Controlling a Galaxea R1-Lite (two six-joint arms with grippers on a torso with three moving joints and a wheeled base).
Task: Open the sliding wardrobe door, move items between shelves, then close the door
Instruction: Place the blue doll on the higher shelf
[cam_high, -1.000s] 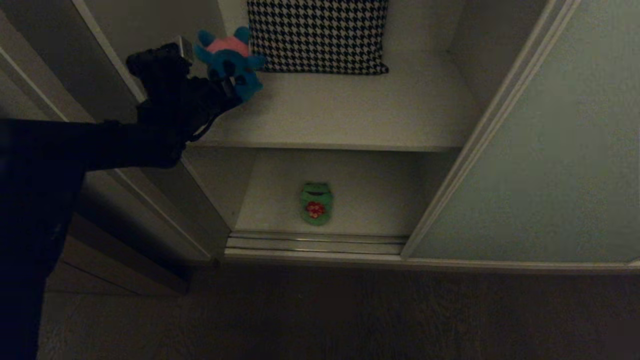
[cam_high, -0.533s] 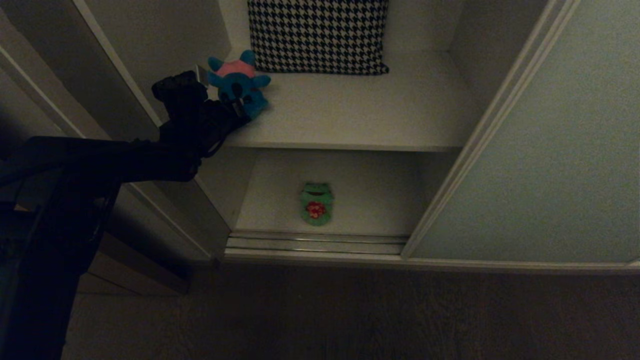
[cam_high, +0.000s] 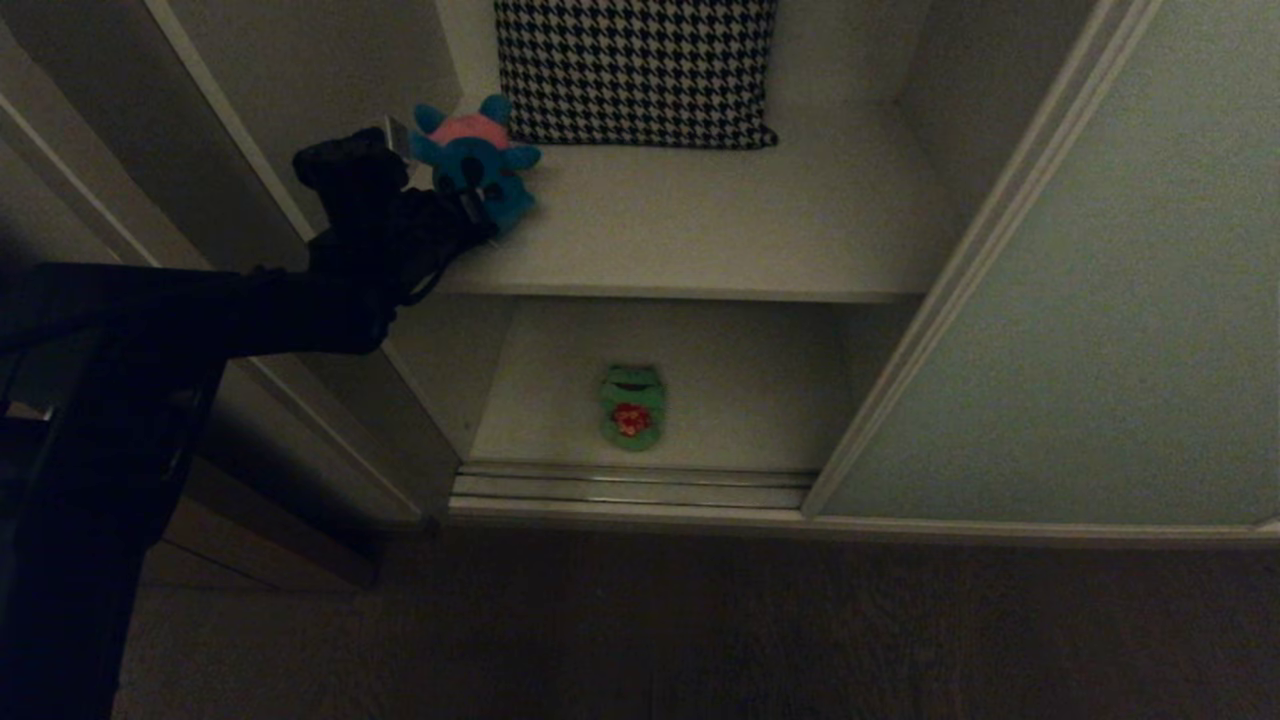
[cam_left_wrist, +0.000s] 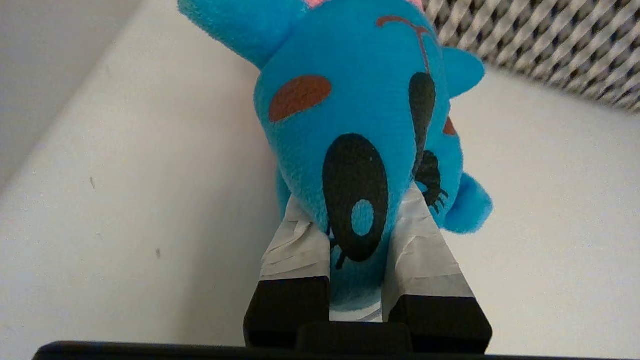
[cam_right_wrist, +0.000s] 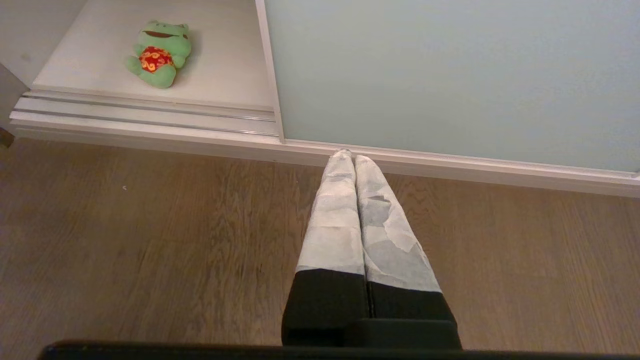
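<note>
The sliding wardrobe door (cam_high: 1100, 300) stands pushed to the right, leaving the wardrobe open. My left gripper (cam_high: 470, 205) is shut on the teal-blue plush toy (cam_high: 475, 160) with the pink back, over the left end of the upper white shelf (cam_high: 720, 230). In the left wrist view the taped fingers (cam_left_wrist: 300, 245) pinch the teal-blue toy (cam_left_wrist: 360, 120) by its face just above the shelf board (cam_left_wrist: 125, 200). The green frog (cam_high: 632, 405) with the red chest lies on the lower shelf (cam_high: 740, 400); the frog (cam_right_wrist: 157, 52) also shows in the right wrist view. My right gripper (cam_right_wrist: 352, 157) hangs shut and empty over the floor.
A black-and-white houndstooth cushion (cam_high: 635, 70) leans at the back of the upper shelf, close behind the held toy. The ribbed metal floor track (cam_high: 630, 485) runs along the wardrobe's front. Wooden floor (cam_right_wrist: 150, 225) lies before it. The wardrobe's left wall (cam_high: 300, 70) is next to my left arm.
My left gripper has carried the teal-blue toy to the right and down, lower over the shelf's left end. The frog, the door and the right arm have stayed still.
</note>
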